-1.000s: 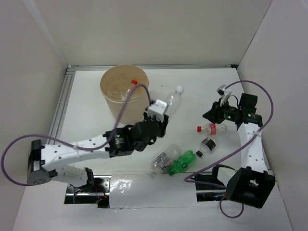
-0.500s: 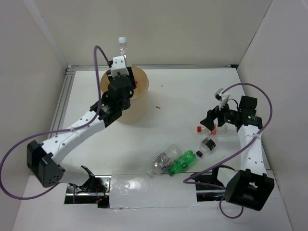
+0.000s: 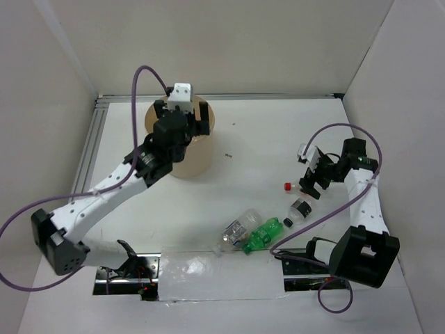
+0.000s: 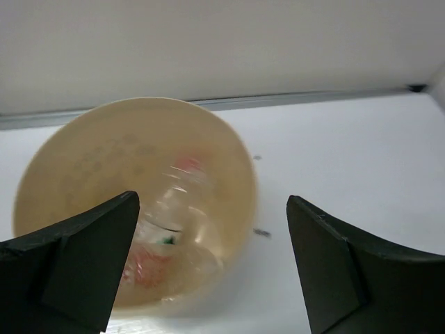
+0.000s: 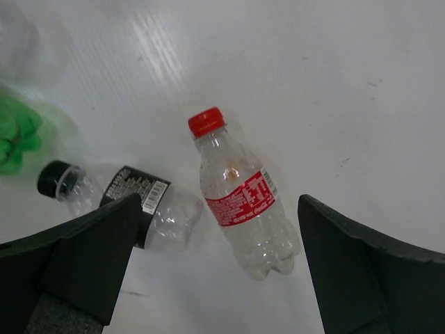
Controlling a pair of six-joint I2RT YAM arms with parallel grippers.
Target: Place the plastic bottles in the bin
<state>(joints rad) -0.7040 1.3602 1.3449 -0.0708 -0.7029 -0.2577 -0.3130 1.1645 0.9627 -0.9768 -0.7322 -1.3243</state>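
My left gripper [image 3: 182, 120] hangs open over the tan bin [image 3: 193, 164] at the back left, holding nothing. In the left wrist view the gripper [image 4: 212, 209] looks down into the bin [image 4: 139, 104], where blurred clear bottles [image 4: 174, 209] with red labels lie. My right gripper [image 3: 311, 178] is open just above a red-capped bottle [image 3: 287, 186] lying on the table. The right wrist view shows that bottle [image 5: 240, 198] between the spread fingers of the gripper [image 5: 219, 200], untouched. A black-capped bottle [image 5: 125, 198] lies beside it.
A green bottle [image 3: 263, 234] and a crushed clear bottle [image 3: 238, 228] lie side by side near the front edge, left of the black-capped bottle [image 3: 297, 212]. White walls close in the table on three sides. An aluminium rail [image 3: 87, 156] runs along the left.
The left arm swung a white-capped bottle from mid-table to over the bin and opened; the bottle is gone from its jaws. The right gripper opened above the red-capped bottle.
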